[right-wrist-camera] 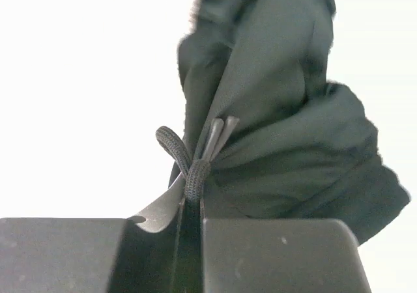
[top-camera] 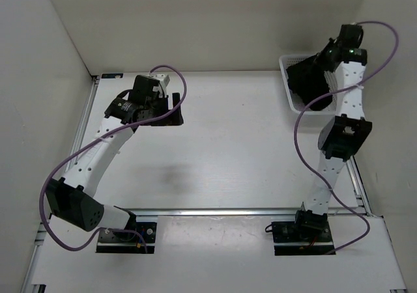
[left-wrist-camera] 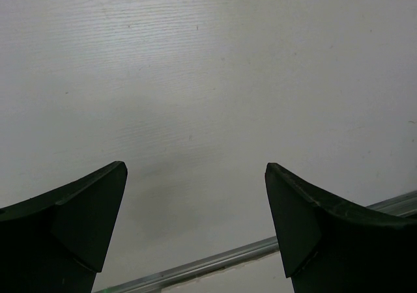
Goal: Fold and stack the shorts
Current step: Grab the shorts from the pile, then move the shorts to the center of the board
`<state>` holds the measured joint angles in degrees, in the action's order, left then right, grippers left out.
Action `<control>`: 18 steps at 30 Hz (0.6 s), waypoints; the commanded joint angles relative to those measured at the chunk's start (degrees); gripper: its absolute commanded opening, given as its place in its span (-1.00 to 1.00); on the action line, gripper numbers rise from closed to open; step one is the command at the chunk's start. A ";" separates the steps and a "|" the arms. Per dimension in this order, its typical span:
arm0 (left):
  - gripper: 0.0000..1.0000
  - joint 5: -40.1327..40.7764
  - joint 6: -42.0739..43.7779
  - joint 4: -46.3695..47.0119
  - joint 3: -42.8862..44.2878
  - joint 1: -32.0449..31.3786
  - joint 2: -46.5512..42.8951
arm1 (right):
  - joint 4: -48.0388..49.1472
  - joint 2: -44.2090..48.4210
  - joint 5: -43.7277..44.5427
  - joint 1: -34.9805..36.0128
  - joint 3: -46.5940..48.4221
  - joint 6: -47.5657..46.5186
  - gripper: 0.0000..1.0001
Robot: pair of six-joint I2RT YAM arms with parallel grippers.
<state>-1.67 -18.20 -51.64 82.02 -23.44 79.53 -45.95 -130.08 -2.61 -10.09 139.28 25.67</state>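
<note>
The shorts are plain black, of soft matte cloth, bunched into deep folds and creases so that neither leg can be told apart. A thin woven drawstring of the same black loops out of the bunch at one side, next to a narrow folded edge of fabric that stands up like a pleat.

The table is white with a faint grain. Pale walls close it in behind the basket and on both flanks, and an aluminium rail crosses the near side, well apart from the basket. The white mesh basket sits at the far right corner of the table, close to the back wall.

From above, the shorts show as a dark mass inside the basket, with the right arm bent over them and its wrist covering part of the heap. The right gripper is at the basket, its jaws pressed together on a pinch of the black cloth; the drawstring runs down into the slit between the two fingers, and the rest of the shorts bulges just beyond the tips. The left gripper hangs over bare table well to the left of the basket, jaws spread wide with nothing between them, far from the shorts
</note>
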 commanded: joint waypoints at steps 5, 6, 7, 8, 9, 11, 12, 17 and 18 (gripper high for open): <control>0.98 -1.32 -2.63 0.84 9.20 0.85 -2.89 | 7.36 30.13 -12.94 7.87 -3.31 -0.34 -1.00; 0.98 -1.32 -3.33 0.84 10.60 1.72 -4.19 | 7.37 32.32 -12.94 9.54 -4.19 -1.14 -1.00; 0.98 -1.32 -3.86 0.23 10.62 2.52 -4.73 | 7.37 36.78 -13.73 12.69 -6.54 -2.19 -1.00; 0.98 -1.32 -3.86 -0.30 10.62 3.31 -6.12 | 7.37 39.53 -13.74 14.29 -8.74 -4.29 -1.00; 0.98 -1.32 -4.47 -0.31 9.75 4.62 -6.83 | 7.37 45.73 -12.95 17.70 -11.90 -4.84 -1.00; 0.98 -1.84 -4.48 -0.31 8.52 5.86 -8.07 | 10.08 52.97 -10.67 20.97 -26.55 -4.32 -1.00; 0.98 -1.84 -4.48 -0.31 7.38 7.17 -9.12 | 11.92 59.35 -10.66 23.60 -32.09 -4.31 -1.00; 0.98 -5.45 -4.48 -0.31 4.47 9.20 -10.36 | 10.63 72.32 -4.54 28.90 -59.87 -1.60 -1.00; 0.98 -6.23 -4.48 -0.31 3.86 9.20 -10.36 | 10.62 74.86 -4.51 29.42 -68.71 -0.54 -1.00</control>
<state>-4.60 -22.35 -51.42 87.92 -14.44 69.21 -33.26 -54.92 -11.86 18.22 84.09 23.66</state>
